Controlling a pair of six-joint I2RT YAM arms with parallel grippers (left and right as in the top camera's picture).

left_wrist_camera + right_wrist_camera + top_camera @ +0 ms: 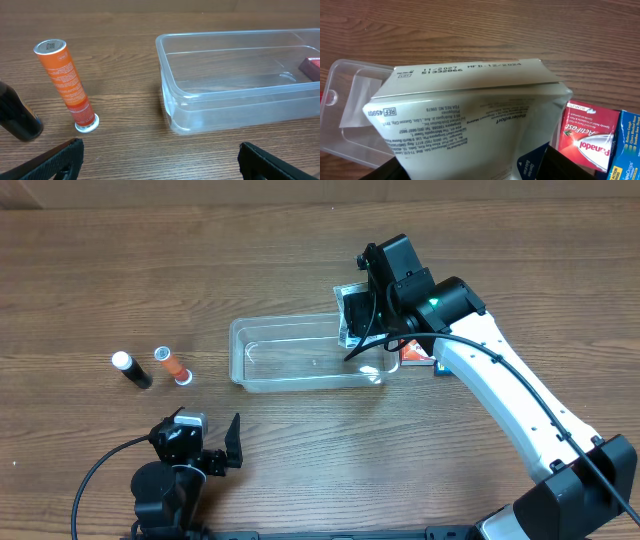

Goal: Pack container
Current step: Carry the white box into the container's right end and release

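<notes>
1. Rim strike. The right gripper (362,332) is clamped on a white cardboard box (470,115) with printed text. It holds the box tilted above the right end of the clear, shallow, rectangular plastic container (280,355). Judgement: lowered on this line, a box corner could catch the rim instead of passing inside.
2. Displacement. The container looks light and nothing holds it down, so a push on its rim would likely slide or tip it.
3. Grip. The box faces are smooth, and held at a tilt it could rotate between the fingers.
4. Neighbours. A red Panadol carton (585,142) and a blue carton (626,150) lie just outside the container's right end, where a descending arm could nudge them.
5. The left gripper (160,162) is released, its fingers wide apart and holding nothing. It hovers on the near side of the container's left end.
6. Location. The container sits flat on the wooden table (300,240). An orange cylindrical tube (67,85) and a black tube (17,120) lie beyond its left end.
7. Appearance. It has transparent walls, rounded corners and a raised rim. The interior appears empty.
</notes>
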